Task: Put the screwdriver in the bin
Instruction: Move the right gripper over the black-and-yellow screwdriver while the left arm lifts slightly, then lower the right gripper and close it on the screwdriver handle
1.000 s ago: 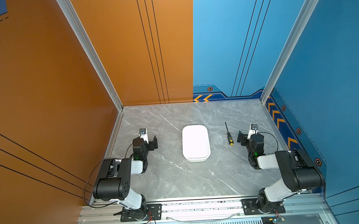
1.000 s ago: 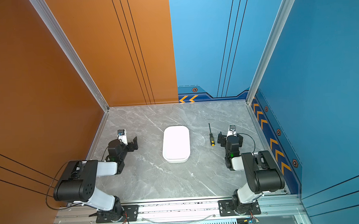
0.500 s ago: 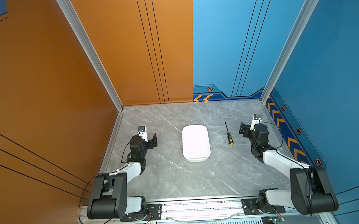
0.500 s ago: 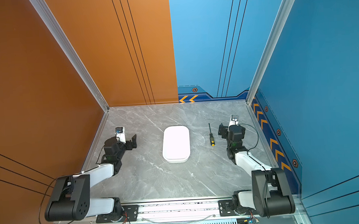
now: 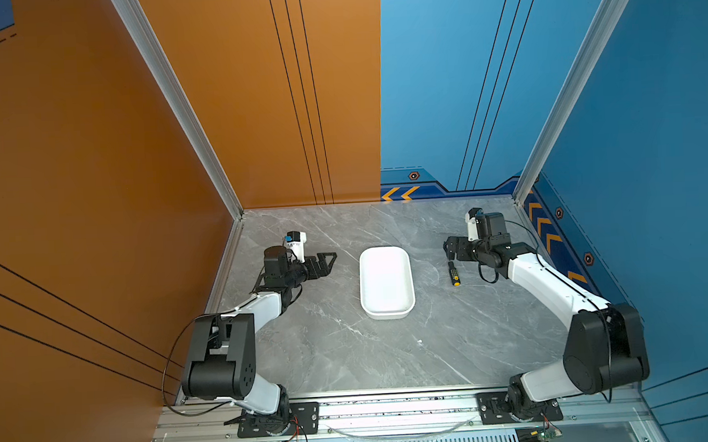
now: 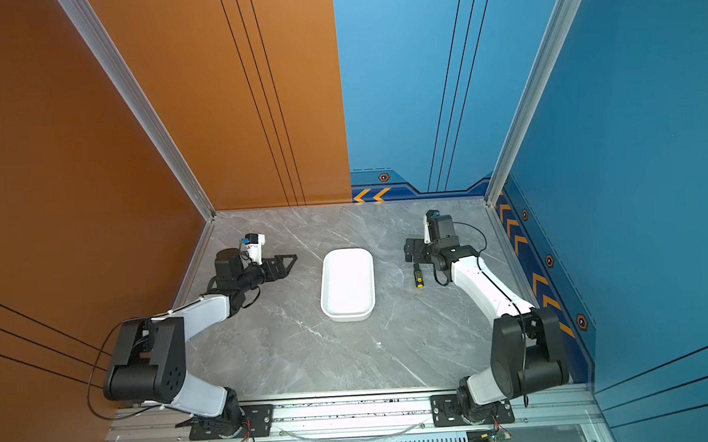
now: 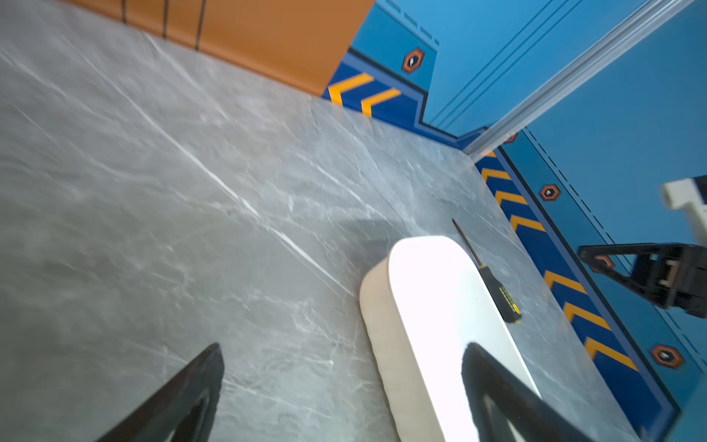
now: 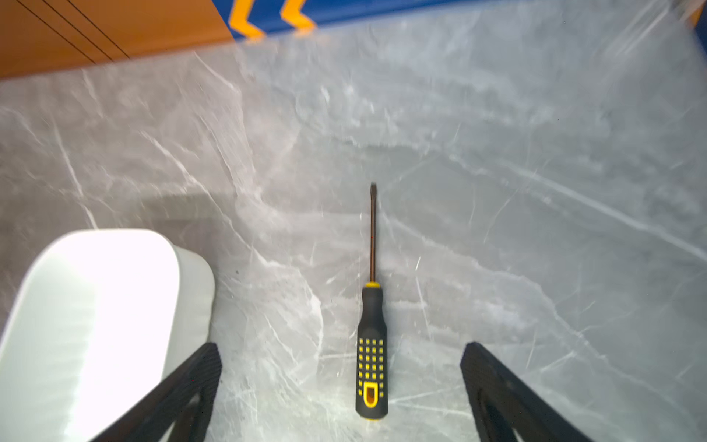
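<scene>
**Screwdriver on the table, right gripper spread above it**

Lying flat on the grey marble table (image 5: pixel 351 355) — the screwdriver (image 5: pixel 453 274), just to the right of the bin (image 5: pixel 387 309) in both top views, apart from it and not inside. Handle end toward the near edge, with the yellow cap nearest; shaft pointing toward the back wall, its far part hidden under the right gripper (image 5: pixel 450 248) in both top views. Seen whole in the right wrist view (image 8: pixel 372 344): thin dark shaft, black handle with yellow dots, yellow collar where the shaft enters.

Poised over the shaft end of the tool, that gripper, its two black fingers (image 8: pixel 191 382) spread wide in the wrist view, handle lying between them lengthwise. Nothing gripped; contact with the tool not visible.

Bin sitting mid-table (image 6: pixel 348 311), long side running front to back, white, shallow, nothing in it. Corner of it showing beside the right gripper's finger in the right wrist view (image 8: pixel 195 283).

Left gripper (image 5: pixel 325 260) held above the table to the left of the bin, pointed toward it — released, fingers (image 7: pixel 183 390) well apart in the left wrist view, holding nothing. Also in that view: the bin (image 7: pixel 377 306), the screwdriver (image 7: pixel 493 283) beyond its far wall, and the right gripper (image 7: pixel 612 264) at the frame's edge.
</scene>
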Available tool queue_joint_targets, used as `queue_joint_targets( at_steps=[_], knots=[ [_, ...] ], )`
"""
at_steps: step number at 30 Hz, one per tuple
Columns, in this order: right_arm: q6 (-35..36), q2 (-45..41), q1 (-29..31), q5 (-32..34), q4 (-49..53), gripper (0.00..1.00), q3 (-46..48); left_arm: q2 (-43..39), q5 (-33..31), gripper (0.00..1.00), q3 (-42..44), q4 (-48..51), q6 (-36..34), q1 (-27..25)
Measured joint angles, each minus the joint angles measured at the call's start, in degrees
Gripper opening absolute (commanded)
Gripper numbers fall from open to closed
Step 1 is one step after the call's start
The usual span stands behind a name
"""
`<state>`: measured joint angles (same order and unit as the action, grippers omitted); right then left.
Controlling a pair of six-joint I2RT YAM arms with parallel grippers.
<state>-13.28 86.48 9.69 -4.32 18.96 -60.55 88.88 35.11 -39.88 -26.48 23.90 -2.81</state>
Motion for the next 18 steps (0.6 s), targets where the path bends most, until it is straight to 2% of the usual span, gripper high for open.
queue_joint_targets(
  at_steps=[3, 8, 11, 18],
  knots=[
    [-0.3, 3.6, 0.0, -0.5, 3.2, 0.96, 0.0, 0.5, 4.1, 0.98, 0.0, 0.7, 1.9, -0.3],
    [-0.3, 7.9, -0.2, -0.9, 6.9, 0.9, -2.9, 0.7, 10.5, 0.98, -0.5, 0.6, 5.1, -0.5],
    [-0.3, 10.8, -0.3, -1.1, 8.1, 0.88, -5.6, 0.8, 12.4, 0.98, -0.7, 0.6, 6.4, -0.7],
    [-0.3, 16.5, -0.3, -1.1, 10.4, 0.74, -9.2, 2.9, 14.7, 0.98, -0.7, 0.6, 8.3, -1.7]
  ],
)
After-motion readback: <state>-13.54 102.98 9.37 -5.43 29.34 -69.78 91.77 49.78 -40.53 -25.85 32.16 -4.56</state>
